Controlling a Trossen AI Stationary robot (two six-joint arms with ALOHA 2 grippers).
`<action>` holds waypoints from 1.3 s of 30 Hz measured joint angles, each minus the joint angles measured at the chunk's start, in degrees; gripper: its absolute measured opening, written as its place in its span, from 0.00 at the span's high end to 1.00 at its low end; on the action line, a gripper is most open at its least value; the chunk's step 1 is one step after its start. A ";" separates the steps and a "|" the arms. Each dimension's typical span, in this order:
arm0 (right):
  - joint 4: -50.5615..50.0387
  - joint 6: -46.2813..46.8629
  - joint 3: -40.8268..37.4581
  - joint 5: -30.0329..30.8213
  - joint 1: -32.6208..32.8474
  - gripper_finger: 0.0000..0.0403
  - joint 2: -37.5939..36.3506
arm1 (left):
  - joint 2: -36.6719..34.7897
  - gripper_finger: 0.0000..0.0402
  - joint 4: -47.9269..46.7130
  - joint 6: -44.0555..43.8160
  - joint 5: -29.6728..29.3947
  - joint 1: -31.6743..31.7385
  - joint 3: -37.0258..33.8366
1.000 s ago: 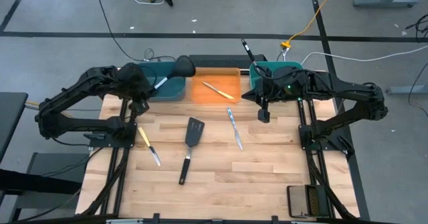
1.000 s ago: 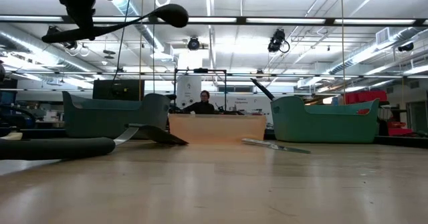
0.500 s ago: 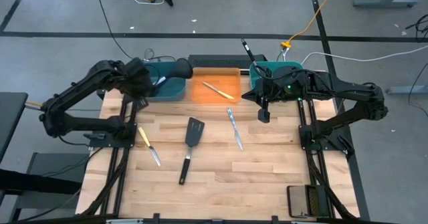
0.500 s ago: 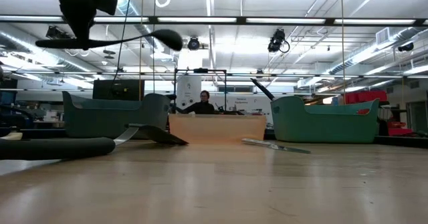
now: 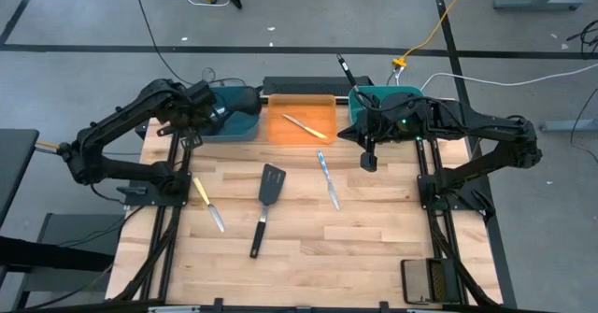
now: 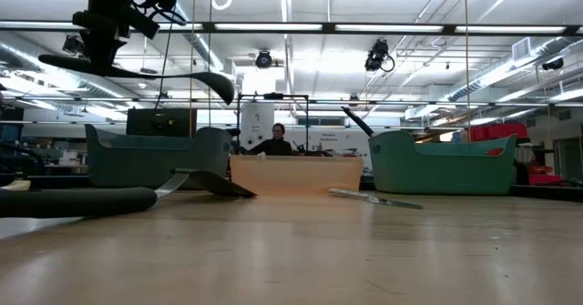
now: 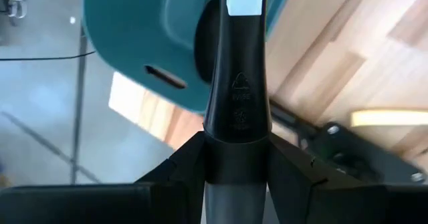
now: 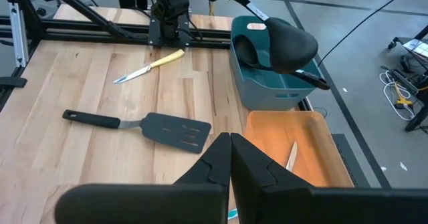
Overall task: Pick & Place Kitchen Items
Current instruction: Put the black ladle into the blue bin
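Observation:
My left gripper (image 5: 199, 107) is shut on a black ladle (image 6: 146, 70) and holds it in the air above the left teal bin (image 5: 234, 128). The ladle's round bowl (image 8: 284, 45) hangs over that bin. My right gripper (image 5: 368, 160) hovers shut and empty above the table near the right teal bin (image 5: 392, 96). Flat on the wood lie a black slotted spatula (image 5: 264, 206), a yellow-handled knife (image 5: 207, 204) and a silver knife (image 5: 328, 179). Another knife (image 5: 304, 125) lies in the orange bin (image 5: 280, 131). My left gripper pinches the ladle's handle (image 7: 235, 117) between its two fingers, at a place nearer the handle's free end than the bowl. The fingers come steeply from above. The ladle is lifted clear, its bowl end (image 6: 219, 85) tilted down over the teal bin.
A black utensil (image 5: 346, 70) sticks up out of the right teal bin. The three bins stand in a row along the far edge. The arms' frames (image 5: 159, 177) flank the table. A person (image 6: 276, 141) sits in the room beyond the bins.
My left gripper has shifted toward the far edge over the left teal bin, sunk a little and tipped more steeply downward. The ladle has swung with it: its bowl, first raised above the handle, passed level and now points down toward the bin.

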 joint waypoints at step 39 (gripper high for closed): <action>-0.90 0.19 0.00 0.01 0.01 0.98 0.00 | 0.14 0.67 7.22 4.02 -6.52 4.24 -11.47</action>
